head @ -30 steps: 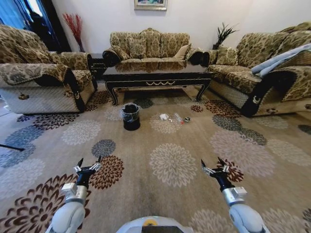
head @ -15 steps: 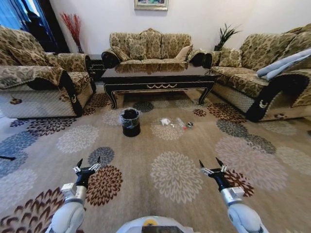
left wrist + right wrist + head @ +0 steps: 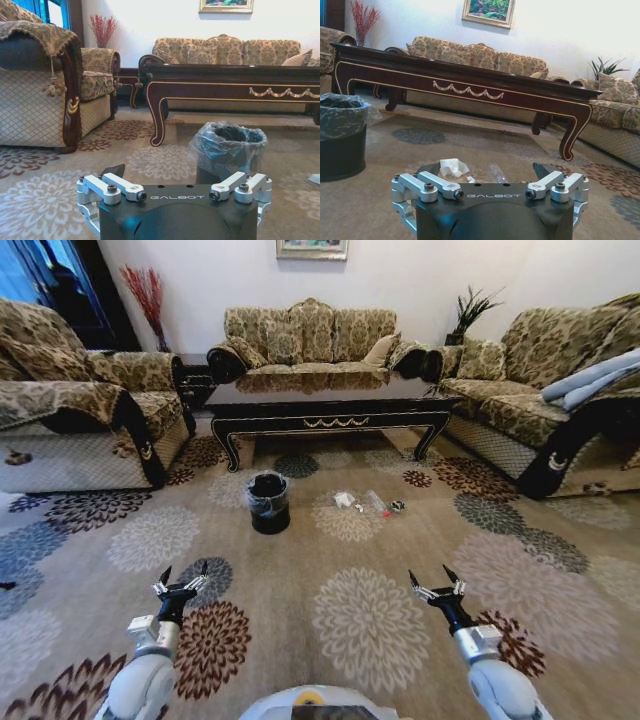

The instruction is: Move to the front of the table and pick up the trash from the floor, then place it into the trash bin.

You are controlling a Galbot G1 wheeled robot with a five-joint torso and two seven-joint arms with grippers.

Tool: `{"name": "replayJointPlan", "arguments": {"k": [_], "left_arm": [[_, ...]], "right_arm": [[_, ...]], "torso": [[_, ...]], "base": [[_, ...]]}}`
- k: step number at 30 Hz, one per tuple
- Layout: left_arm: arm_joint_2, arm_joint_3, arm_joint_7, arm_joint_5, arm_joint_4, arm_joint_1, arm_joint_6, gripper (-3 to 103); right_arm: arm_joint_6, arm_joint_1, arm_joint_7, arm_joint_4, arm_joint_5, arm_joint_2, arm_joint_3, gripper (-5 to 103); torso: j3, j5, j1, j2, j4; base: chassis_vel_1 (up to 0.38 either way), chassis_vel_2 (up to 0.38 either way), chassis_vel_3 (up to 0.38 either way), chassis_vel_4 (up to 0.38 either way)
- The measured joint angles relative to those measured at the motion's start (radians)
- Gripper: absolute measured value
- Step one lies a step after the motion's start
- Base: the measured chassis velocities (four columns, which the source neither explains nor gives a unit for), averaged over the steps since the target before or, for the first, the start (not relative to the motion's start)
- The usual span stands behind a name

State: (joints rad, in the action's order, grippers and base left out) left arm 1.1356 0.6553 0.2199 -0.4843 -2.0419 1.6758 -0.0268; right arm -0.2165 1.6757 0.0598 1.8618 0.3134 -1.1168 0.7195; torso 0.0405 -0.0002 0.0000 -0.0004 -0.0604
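Trash (image 3: 365, 504) on floor (image 3: 300, 570) beside bin (image 3: 268, 503), ahead of right end effector (image 3: 436, 587), nearer arm; both end effectors spread open, empty, left (image 3: 181, 582) too.

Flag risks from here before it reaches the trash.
1. The bin stands on the floor close beside the trash; the left gripper could tip it during the approach.
2. The pieces are small, some clear plastic, so the right gripper may miss one.
3. The table stands just behind; overshooting risks hitting it.

"GALBOT" on left claw (image 3: 176, 186) housing, likewise right claw (image 3: 490, 184) housing
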Motion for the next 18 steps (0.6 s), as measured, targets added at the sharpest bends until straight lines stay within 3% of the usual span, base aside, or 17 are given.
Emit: {"name": "replayJointPlan", "arguments": {"k": [18], "left_arm": [[0.002, 0.018, 0.004, -0.014, -0.005, 0.009, 0.003, 100]], "right_arm": [[0.0, 0.003, 0.0, 0.005, -0.007, -0.006, 0.001, 100]], "torso": [[0.0, 0.0, 0.0, 0.0, 0.0]], "base": [[-0.192, 0.192, 0.194, -0.201]]}}
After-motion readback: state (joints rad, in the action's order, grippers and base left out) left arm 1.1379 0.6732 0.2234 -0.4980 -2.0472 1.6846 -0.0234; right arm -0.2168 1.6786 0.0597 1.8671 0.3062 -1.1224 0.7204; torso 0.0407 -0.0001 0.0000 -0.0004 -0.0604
